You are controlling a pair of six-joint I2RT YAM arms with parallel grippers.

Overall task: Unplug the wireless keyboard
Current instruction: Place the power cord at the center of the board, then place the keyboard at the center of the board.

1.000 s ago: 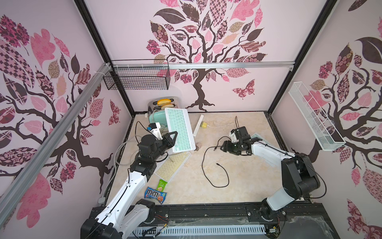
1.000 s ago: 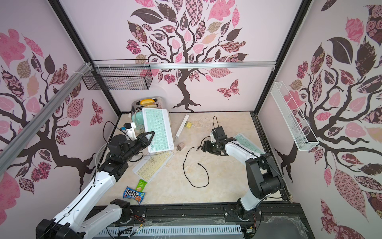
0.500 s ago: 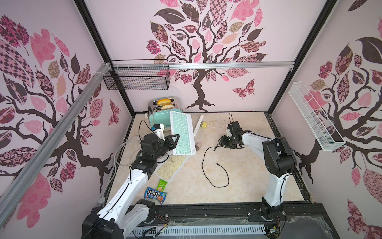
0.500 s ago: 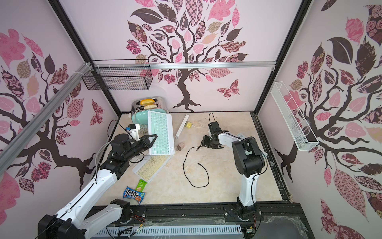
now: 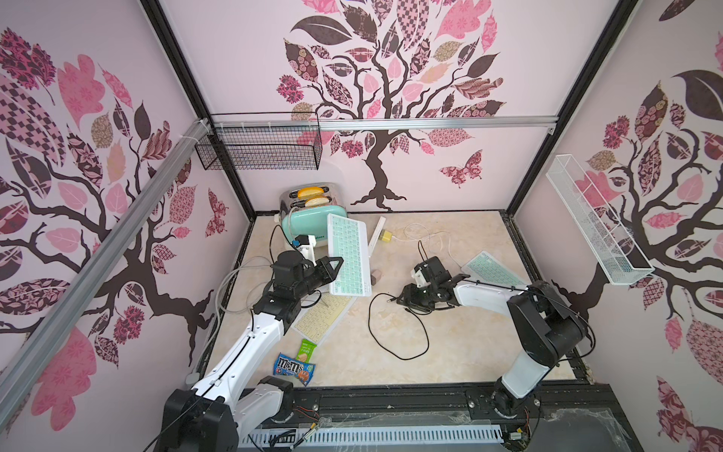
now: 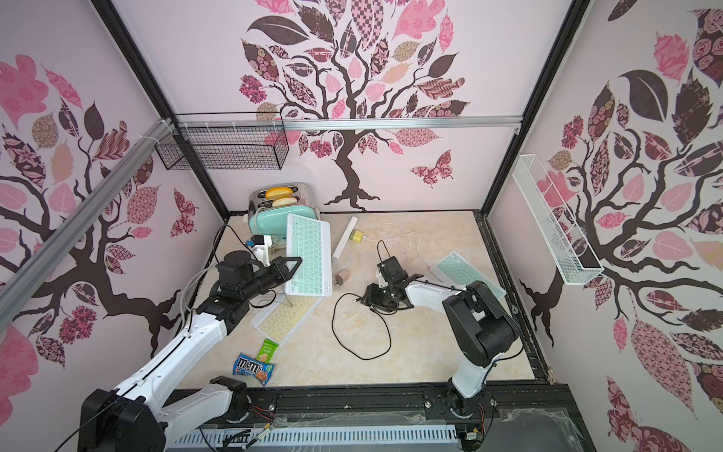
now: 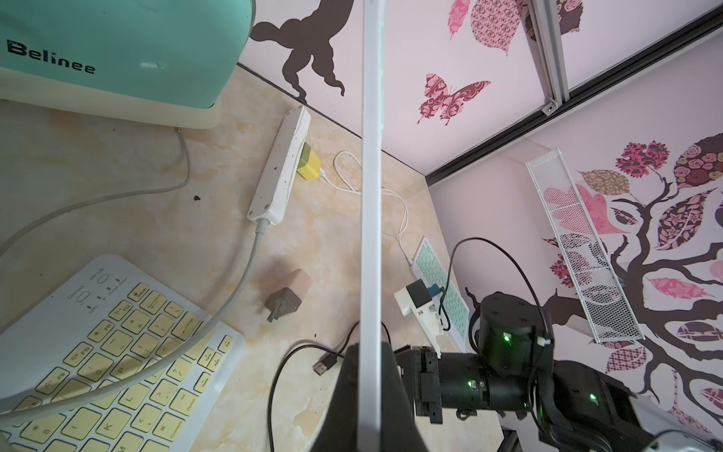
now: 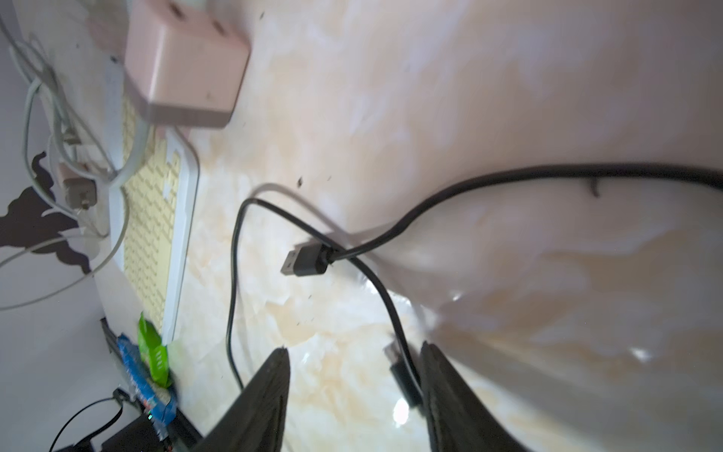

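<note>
**Thin pinch, slack lead**

At the left gripper [image 7: 367, 348]: jaws pressed onto one edge of the mint keyboard [image 5: 349, 254], raised off the table [image 5: 450, 352] and tilted above the yellow keyboard [image 5: 322, 315]. At the right gripper [image 8: 352, 348]: jaws spread, low over the table, nothing clamped, with the small plug [image 8: 403, 375] of the black cable [image 8: 567, 169] just inside one finger. No lead seen in the held keyboard (apparently free already). Could pivot or slip from so narrow a pinch and drop onto the keys beneath. Could snag the slack cable on closing or dragging, whipping the USB plug [image 8: 303, 258] across the table.
</note>
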